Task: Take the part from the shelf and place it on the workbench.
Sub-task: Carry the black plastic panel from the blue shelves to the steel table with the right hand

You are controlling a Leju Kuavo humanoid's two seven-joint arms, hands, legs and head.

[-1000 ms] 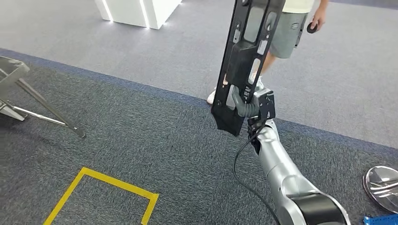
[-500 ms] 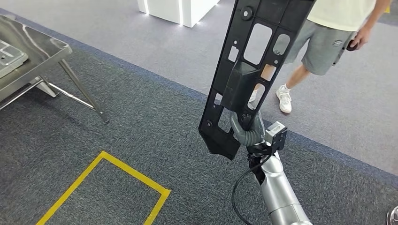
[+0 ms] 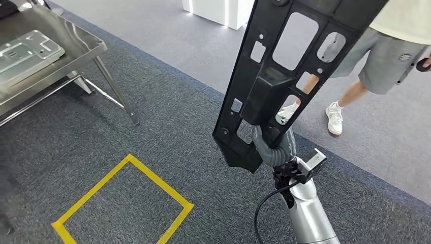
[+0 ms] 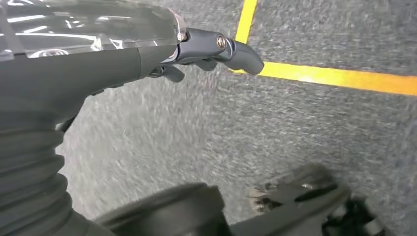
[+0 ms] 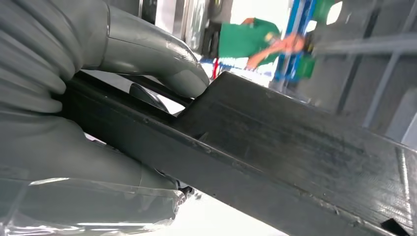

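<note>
The part (image 3: 267, 94) is a long black plastic panel with several cut-out holes. My right hand (image 3: 274, 147) grips it near its lower end and holds it up, tilted, over the carpet. In the right wrist view the grey thumb (image 5: 152, 54) presses on the part's (image 5: 295, 147) dark edge. The steel workbench (image 3: 76, 38) stands at the upper left, well away from the part. My left hand (image 4: 98, 59) hangs over the carpet with a dark finger stretched out and nothing in it.
A grey metal plate (image 3: 25, 51) lies on the workbench. A yellow tape square (image 3: 160, 180) marks the carpet in front of me and the tape line (image 4: 339, 78) runs under my left hand. A person (image 3: 386, 56) in grey shorts stands at the right.
The whole view has shifted: the workbench has come into sight at the upper left and the tape square and person have slid across. My right hand still holds the part.
</note>
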